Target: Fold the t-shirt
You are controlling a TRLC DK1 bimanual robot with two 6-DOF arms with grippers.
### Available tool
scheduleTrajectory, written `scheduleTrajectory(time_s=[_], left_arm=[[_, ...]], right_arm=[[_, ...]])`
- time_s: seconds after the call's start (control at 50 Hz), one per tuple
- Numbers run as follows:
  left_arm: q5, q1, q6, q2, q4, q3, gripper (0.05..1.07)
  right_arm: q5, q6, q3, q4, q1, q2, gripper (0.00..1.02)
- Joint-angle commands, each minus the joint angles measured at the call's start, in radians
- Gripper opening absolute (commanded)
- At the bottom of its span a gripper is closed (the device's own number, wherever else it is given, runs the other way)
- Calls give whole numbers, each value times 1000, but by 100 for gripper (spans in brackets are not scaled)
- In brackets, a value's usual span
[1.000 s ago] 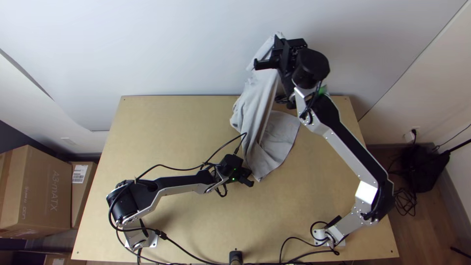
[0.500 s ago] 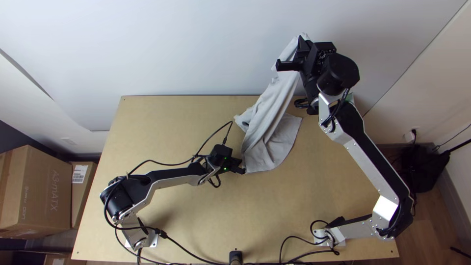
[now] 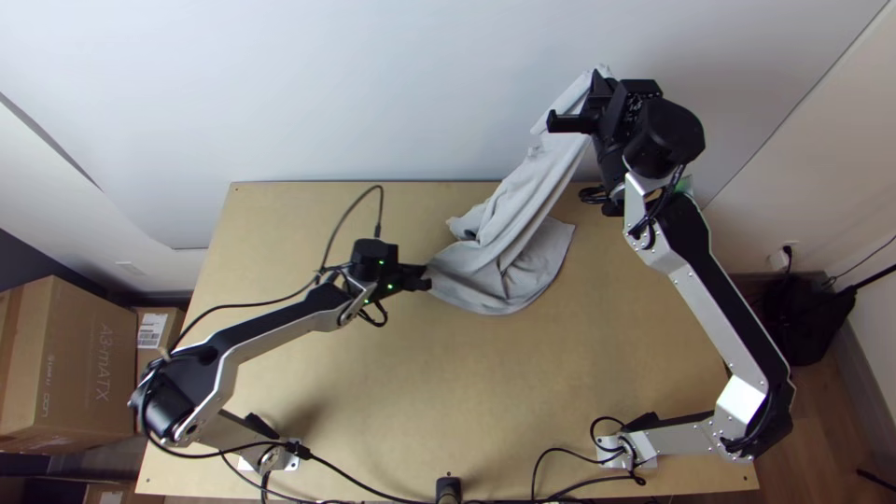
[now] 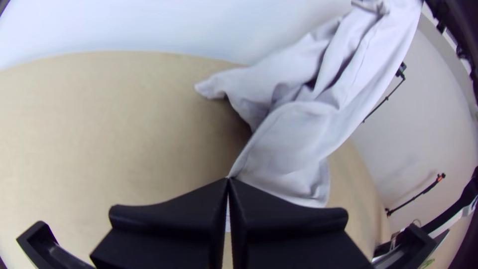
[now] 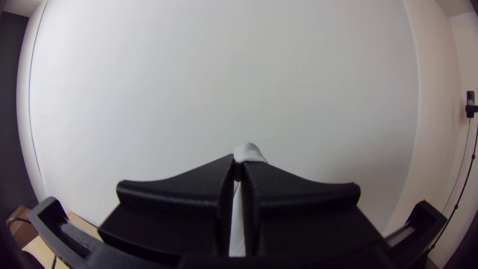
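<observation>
Me, left: arm (image 3: 280, 330) bent, gripper (image 3: 423, 279) above the tabletop (image 3: 485, 392), left of its middle, fingers (image 4: 174, 214) together | Me, right: arm (image 3: 717, 322) outstretched over the tabletop's right side, gripper (image 3: 600, 86) raised high towards its far edge, fingers (image 5: 174, 194) together

Top view: between one and two o'clock, the right gripper (image 3: 598, 82) covers part of the t-shirt (image 3: 525, 207). Just left of centre, the bit inside the left gripper (image 3: 427, 277) is hidden. Toward nine o'clock, a cardboard box (image 3: 70, 359) is cut off. Left wrist view: the t-shirt leaves the frame toward two o'clock. Right wrist view: fingers (image 5: 174, 199) cover hanging cloth at six.
</observation>
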Motion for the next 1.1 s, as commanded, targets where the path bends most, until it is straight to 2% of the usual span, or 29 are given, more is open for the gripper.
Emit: scheduleTrajectory(time_s=[0.0,0.18,0.3,0.52,0.84,0.88,0.98,1.08], left_arm=[[29,54,-22,-104,-39,-17,8],[90,181,-16,-241,-124,-31,8],[135,241,-6,-297,-164,-74,8],[156,161,78,-173,-170,-181,8],[144,103,70,-44,-115,-106,8],[142,103,69,-41,-116,-102,11],[142,100,76,-52,-127,-108,30],[141,100,93,-83,-144,-128,36]], right_arm=[[15,11,-9,4,-12,-55,2],[15,21,-49,-49,-24,-83,2],[15,43,-152,-52,-36,-109,2],[4,130,-341,-49,-90,-80,2],[-14,158,-428,-39,-171,-63,2],[-14,158,-436,-39,-178,-66,2],[-14,163,-451,-39,-187,-70,2],[-14,167,-462,-38,-193,-77,2]])
